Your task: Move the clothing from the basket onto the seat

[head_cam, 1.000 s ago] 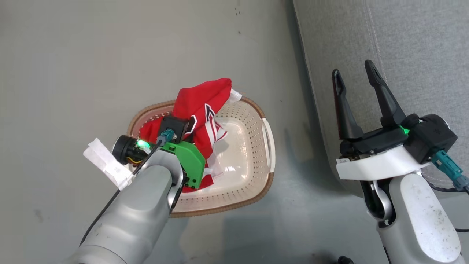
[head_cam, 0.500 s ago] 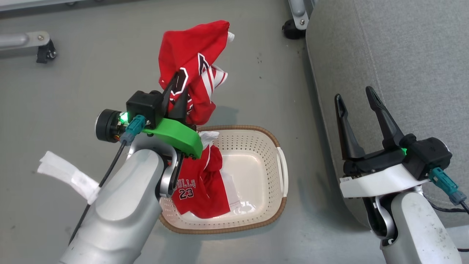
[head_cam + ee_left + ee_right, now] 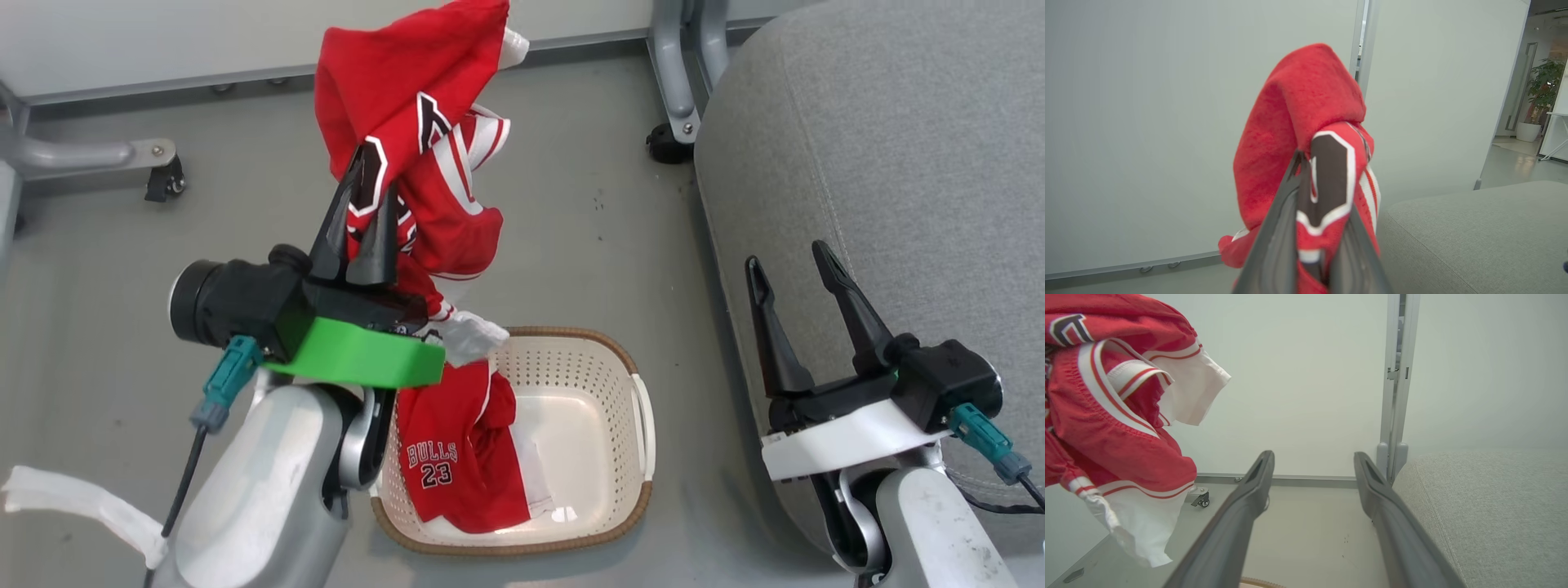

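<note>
My left gripper (image 3: 371,175) is shut on a bunch of the red clothing (image 3: 408,82), held high above the floor beyond the basket (image 3: 633,498). The fabric drapes over and past the fingers and trails down toward the basket. In the left wrist view the left gripper (image 3: 1323,183) pinches the clothing (image 3: 1298,102) with black and white trim between its fingers. A second red piece marked BULLS 23 (image 3: 457,465) lies in the basket's left half. My right gripper (image 3: 784,253) stands open and empty over the edge of the grey seat (image 3: 857,163). The right wrist view shows the right gripper (image 3: 1313,457) open, with the clothing (image 3: 1118,428) hanging at left and the seat (image 3: 1486,506) at right.
The basket stands on grey floor (image 3: 571,229) between my arms, left of the seat. Metal frame legs with castors (image 3: 159,175) (image 3: 669,139) stand along a white partition (image 3: 163,41) at the back. A white strip (image 3: 73,506) hangs by my left arm.
My left gripper has risen out of the basket with the red clothing, uncovering the BULLS 23 piece. The head camera has tilted up. The right gripper stays open.
</note>
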